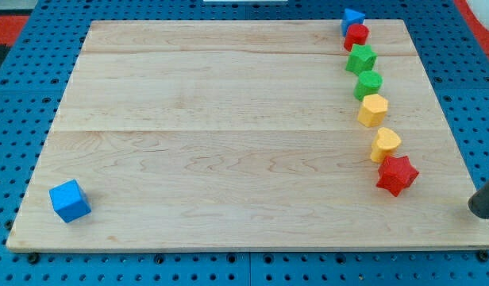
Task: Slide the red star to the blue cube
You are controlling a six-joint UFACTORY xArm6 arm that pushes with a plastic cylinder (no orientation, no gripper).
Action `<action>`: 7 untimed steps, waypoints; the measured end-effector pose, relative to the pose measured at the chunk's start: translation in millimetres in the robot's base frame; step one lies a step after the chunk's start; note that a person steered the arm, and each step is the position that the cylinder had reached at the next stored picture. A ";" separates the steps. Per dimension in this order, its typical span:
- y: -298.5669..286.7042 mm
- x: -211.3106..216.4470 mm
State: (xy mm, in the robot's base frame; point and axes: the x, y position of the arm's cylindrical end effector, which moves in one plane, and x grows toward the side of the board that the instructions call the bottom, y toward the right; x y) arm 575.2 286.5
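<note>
Nearest us, the blue cube [70, 200] sits at the board's [229, 143] bottom-left corner. The red star [397, 175] lies near the right edge, touching a yellow block [385, 144]. Our tip [476, 208] rests bare, holding nothing, right of the star, apart.

One camera looks down at a slant from the near edge, taking in the whole wooden board [229, 143].
</note>
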 end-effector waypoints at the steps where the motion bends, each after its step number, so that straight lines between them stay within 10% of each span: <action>1: -19.6 -24.4; 7: -378.0 -22.2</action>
State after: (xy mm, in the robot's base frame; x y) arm 553.0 -91.5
